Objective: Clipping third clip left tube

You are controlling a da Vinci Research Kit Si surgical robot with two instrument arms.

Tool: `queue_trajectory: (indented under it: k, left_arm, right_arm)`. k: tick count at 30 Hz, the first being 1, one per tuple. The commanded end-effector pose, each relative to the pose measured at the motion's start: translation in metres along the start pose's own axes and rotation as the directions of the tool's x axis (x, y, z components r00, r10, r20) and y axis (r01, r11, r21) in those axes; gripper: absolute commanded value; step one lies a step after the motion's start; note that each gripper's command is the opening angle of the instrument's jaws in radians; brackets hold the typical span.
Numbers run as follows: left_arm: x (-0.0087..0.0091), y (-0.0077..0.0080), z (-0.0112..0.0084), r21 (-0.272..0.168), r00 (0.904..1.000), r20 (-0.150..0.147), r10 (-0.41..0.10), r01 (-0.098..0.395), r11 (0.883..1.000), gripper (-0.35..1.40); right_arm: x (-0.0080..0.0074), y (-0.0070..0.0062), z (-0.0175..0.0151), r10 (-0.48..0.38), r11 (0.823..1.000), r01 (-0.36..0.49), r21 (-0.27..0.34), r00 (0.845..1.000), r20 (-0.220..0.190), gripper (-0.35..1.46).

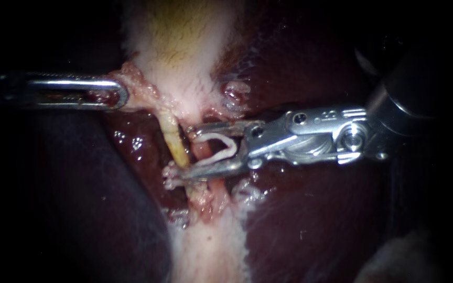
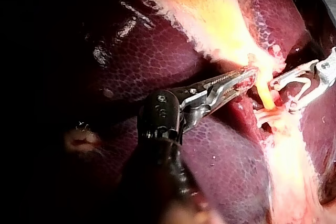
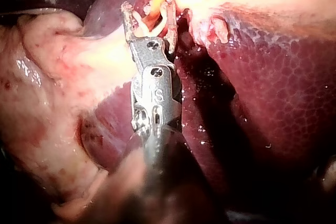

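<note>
My right instrument (image 1: 189, 153) comes in from the right with its jaws open, and an open white clip (image 1: 221, 149) sits between them. The jaws straddle a pinkish tube (image 1: 203, 152). Their tips reach the yellow left tube (image 1: 175, 140); whether it lies inside the clip I cannot tell. A small whitish clip (image 1: 171, 177) shows beside the lower jaw's tip. My left instrument (image 1: 124, 94) is shut on a tag of gallbladder tissue (image 1: 132, 78) above the tubes. In the right wrist view the open jaws (image 3: 148, 9) flank an orange tube (image 3: 155, 19).
The pale, yellowish gallbladder (image 1: 184, 42) fills the upper middle, and a pale band of tissue (image 1: 211, 246) runs down from the tubes. Dark red liver (image 1: 315, 220) lies on both sides. The left wrist view has both instruments close together at the tubes (image 2: 264, 97).
</note>
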Motion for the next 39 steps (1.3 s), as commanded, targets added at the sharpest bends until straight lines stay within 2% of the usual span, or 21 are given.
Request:
queue_trajectory:
  k: [1,13,21,29,34,39]
  left_arm:
    - [0.0000,0.0001,0.0000,-0.001,1.0000,0.001,0.000,0.000,1.000,-0.35]
    - [-0.0001,0.0006,0.0002,-0.004,1.0000,0.002,0.000,0.000,1.000,-0.35]
    - [-0.0001,0.0006,0.0002,-0.004,1.0000,0.002,0.000,0.000,1.000,-0.35]
    - [-0.0001,0.0003,0.0002,-0.005,1.0000,0.003,0.000,0.000,1.000,-0.35]
    - [-0.0001,-0.0003,0.0000,-0.007,1.0000,0.004,0.001,-0.001,1.000,-0.35]
    - [-0.0001,-0.0010,-0.0002,-0.010,1.0000,0.006,0.001,-0.001,1.000,-0.35]
  right_arm:
    - [-0.0001,0.0002,0.0000,0.000,1.000,0.000,0.002,1.000,0.001,0.49]
    - [-0.0009,0.0023,0.0020,0.004,1.000,-0.004,-0.006,1.000,0.020,0.49]
    - [-0.0001,0.0032,0.0039,0.012,1.000,-0.012,0.008,1.000,0.015,0.48]
    - [0.0010,0.0040,0.0059,0.050,0.997,-0.047,0.062,0.997,-0.054,0.46]
    - [0.0013,0.0037,0.0054,0.085,0.992,-0.074,0.105,0.990,-0.108,0.45]
    - [0.0027,0.0031,0.0045,0.111,0.987,-0.089,0.134,0.980,-0.167,0.45]
